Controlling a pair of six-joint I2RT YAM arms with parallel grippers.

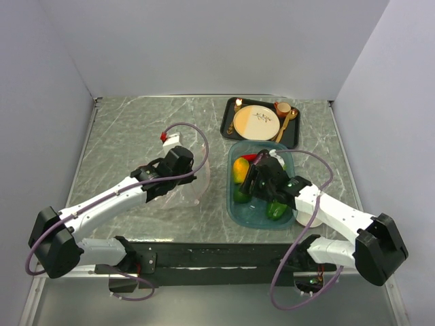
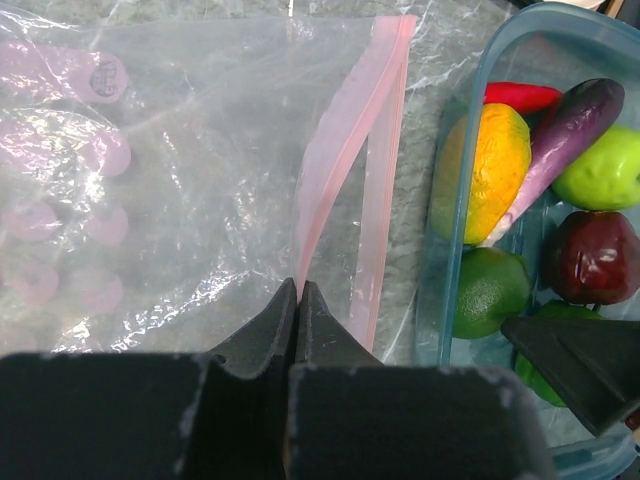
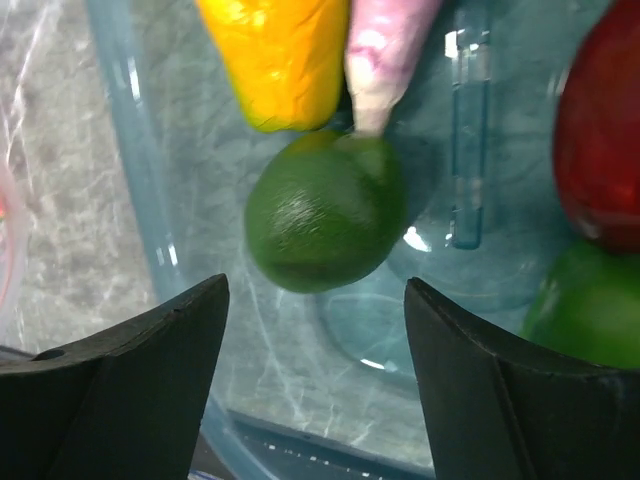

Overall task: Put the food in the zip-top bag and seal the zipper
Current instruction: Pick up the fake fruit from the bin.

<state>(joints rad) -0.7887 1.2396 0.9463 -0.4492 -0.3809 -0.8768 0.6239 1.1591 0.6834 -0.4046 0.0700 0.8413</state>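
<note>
1. The zip-top bag (image 2: 200, 170) lies flat around the middle of the bench (image 1: 122, 136), just left of the teal tray (image 1: 255, 216), with its mouth towards the tray.
2. Left end effector (image 2: 297, 288): fingers together, clamped on the pink zipper (image 2: 385, 150) around the middle of the mouth. It seems to hold the upper lip only, though glare on the film leaves that unsure.
3. Right end effector (image 3: 315, 290): fingers apart and holding nothing, hanging over the middle of the tray's left side. The lime (image 3: 325, 210) sits directly under the gap.
4. The food is in the tray: the lime, an orange-yellow fruit (image 2: 490, 170), an eggplant (image 2: 570, 140), a red chilli (image 2: 520, 95), a green apple (image 2: 605, 170) and a dark red fruit (image 2: 595, 255). None shows inside the bag.
5. Handling the bag: it is thin, floppy and slick, so it will likely sag shut unless one lip is held up.
6. Handling the lime: it looks hard, light, smooth and round, so it is apt to roll or squirt out. Best taken across its widest middle.
7. Zipper: judged best pinched at one end and run along the strip.
</note>
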